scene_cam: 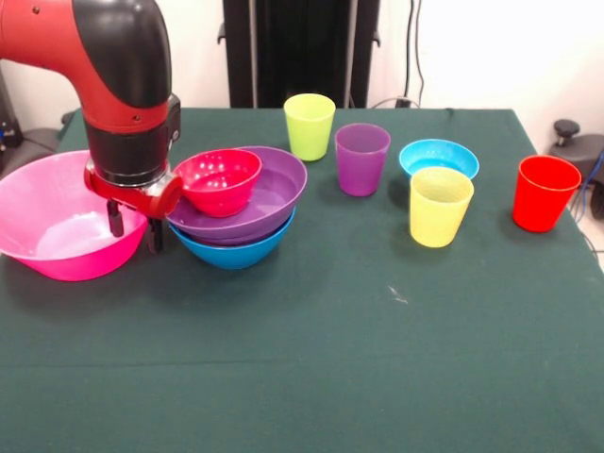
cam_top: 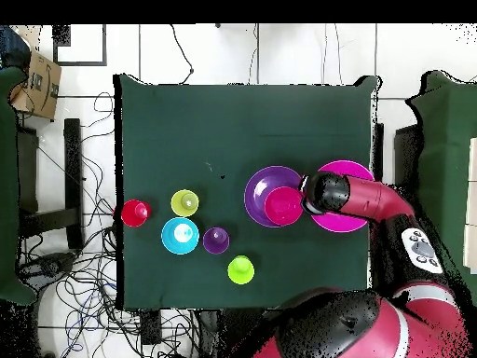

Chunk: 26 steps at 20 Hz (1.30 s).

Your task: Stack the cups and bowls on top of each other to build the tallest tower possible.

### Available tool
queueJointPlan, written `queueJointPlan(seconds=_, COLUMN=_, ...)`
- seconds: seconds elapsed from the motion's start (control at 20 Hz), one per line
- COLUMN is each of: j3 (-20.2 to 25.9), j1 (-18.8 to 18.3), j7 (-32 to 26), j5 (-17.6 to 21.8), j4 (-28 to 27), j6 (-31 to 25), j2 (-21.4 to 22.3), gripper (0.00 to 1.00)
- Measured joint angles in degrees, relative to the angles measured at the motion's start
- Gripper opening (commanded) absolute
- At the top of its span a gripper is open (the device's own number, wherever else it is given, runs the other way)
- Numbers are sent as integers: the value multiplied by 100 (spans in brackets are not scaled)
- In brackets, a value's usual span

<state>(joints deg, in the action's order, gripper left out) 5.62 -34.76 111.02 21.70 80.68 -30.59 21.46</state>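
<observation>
The tower is a medium blue bowl (scene_cam: pixel 234 252) with the large purple bowl (scene_cam: pixel 276 192) nested in it and a small red bowl (scene_cam: pixel 220 180) tilted inside that. The very large pink bowl (scene_cam: pixel 52 203) stands beside it on the left. My gripper (scene_cam: pixel 134 229) is open and low, straddling the pink bowl's right rim, one finger inside and one between the pink and blue bowls. The lime green (scene_cam: pixel 309 125), purple (scene_cam: pixel 361 159), yellow (scene_cam: pixel 440 206) and red (scene_cam: pixel 545 192) cups stand upright and apart to the right. The light blue bowl (scene_cam: pixel 439 158) sits behind the yellow cup. The orange bowl is out of view.
From overhead the arm (cam_top: pixel 359 198) lies across the pink bowl (cam_top: pixel 343 171), next to the purple bowl (cam_top: pixel 256 194) with the red bowl (cam_top: pixel 282 205) in it. The cups and light blue bowl (cam_top: pixel 180 235) cluster on the green cloth (scene_cam: pixel 311 359).
</observation>
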Motion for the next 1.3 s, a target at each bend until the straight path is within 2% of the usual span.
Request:
queueJointPlan(seconds=1.1, j3=-86, j1=-1, j7=0, j5=-33, j4=19, j6=39, j2=-37, gripper=100)
queueJointPlan(seconds=1.15, j3=-89, j1=1, j7=0, j5=-42, j4=23, j6=39, j2=-37, gripper=0)
queueJointPlan(seconds=1.3, j3=-115, j1=11, j7=0, j5=-42, j4=15, j6=39, j2=24, gripper=0)
